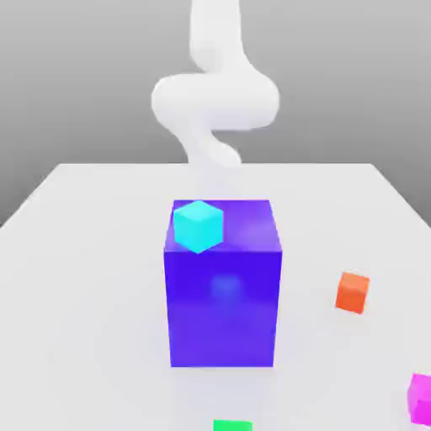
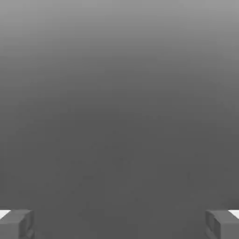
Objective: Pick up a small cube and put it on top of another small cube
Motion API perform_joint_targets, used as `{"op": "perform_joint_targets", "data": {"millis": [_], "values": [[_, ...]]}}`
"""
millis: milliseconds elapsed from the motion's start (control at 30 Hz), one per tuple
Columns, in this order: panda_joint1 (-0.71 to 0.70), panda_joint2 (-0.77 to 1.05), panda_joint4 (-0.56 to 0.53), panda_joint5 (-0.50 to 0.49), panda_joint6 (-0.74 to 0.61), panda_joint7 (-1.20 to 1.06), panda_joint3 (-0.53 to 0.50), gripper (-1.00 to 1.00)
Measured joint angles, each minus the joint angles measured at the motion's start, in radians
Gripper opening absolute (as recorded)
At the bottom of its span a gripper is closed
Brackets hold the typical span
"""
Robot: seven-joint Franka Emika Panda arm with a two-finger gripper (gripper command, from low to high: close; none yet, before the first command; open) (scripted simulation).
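- The green cube [image 1: 232, 425] lies at the worktop's [image 1: 84, 278] near edge, cut off by the picture; the magenta cube [image 1: 420, 398] sits at the near corner on the exterior view's right, close to that side edge.
- The orange cube [image 1: 353, 292] rests on open worktop, well apart from the big blue block [image 1: 223, 295] and nearer the right edge; nothing crowds it, so it looks the easiest to reach from above.
- The cyan cube [image 1: 199, 225] sits tilted on top of the blue block, at its near corner on the exterior view's left, close to the brink.
- The hand [image 2: 119, 224] is spread wide with nothing between its fingertips [image 2: 16, 223], looking at bare grey.
- By my judgement no cube is picked yet: the step in hand is choosing and approaching one.
- The next move calls for descending over a small cube, fingers straddling it.
- The white arm [image 1: 215, 93] rises behind the blue block, inside the worktop's far edge; the far half of the worktop is otherwise open room.
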Motion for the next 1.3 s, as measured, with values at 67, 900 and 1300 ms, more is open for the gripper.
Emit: {"op": "perform_joint_targets", "data": {"millis": [67, 900, 1300], "values": [[0.033, 0.077, 0.006, 0.001, 0.021, -0.049, 0.004, 0.00], [0.321, 0.989, 0.074, -0.086, 0.257, -0.561, 0.151, 0.00], [0.389, 1.268, 0.119, -0.177, 0.399, -0.579, 0.130, -1.00]]}}
